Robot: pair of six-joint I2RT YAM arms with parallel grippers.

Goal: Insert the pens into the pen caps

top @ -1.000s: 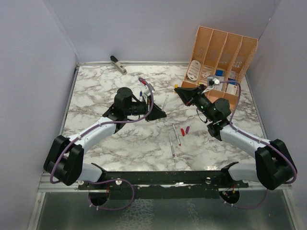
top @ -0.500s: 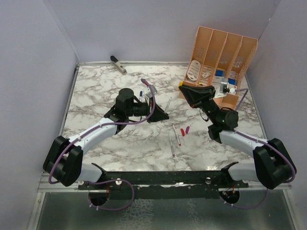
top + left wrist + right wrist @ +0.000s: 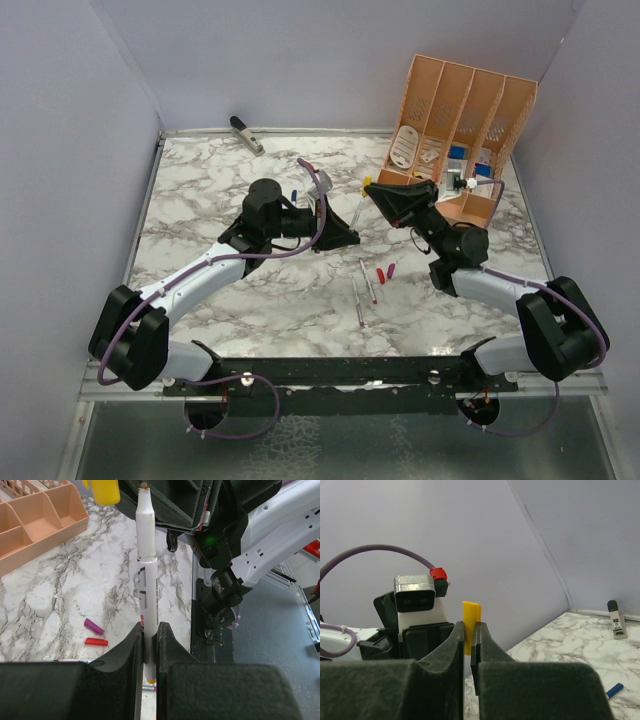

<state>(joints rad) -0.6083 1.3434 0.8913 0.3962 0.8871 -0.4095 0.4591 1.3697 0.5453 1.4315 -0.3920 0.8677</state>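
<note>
My left gripper [image 3: 148, 630] is shut on a silver-white pen [image 3: 147, 575] with a yellow end, its bare tip pointing away from me. My right gripper [image 3: 469, 627] is shut on the yellow cap [image 3: 471, 622]. In the left wrist view the yellow cap [image 3: 105, 490] hangs just left of the pen tip, apart from it. From above, the left gripper [image 3: 350, 232] and right gripper [image 3: 378, 192] face each other mid-table. Two more pens [image 3: 366, 283] lie in front, with a red cap [image 3: 380, 273] and a magenta cap [image 3: 392, 268] beside them. A blue cap [image 3: 294, 196] lies behind the left arm. No green cap shows.
An orange desk organiser [image 3: 460, 120] stands at the back right, close behind the right gripper. A chunky grey-black stapler-like object [image 3: 247, 135] lies at the back left edge. Purple walls enclose the marble table [image 3: 200, 190].
</note>
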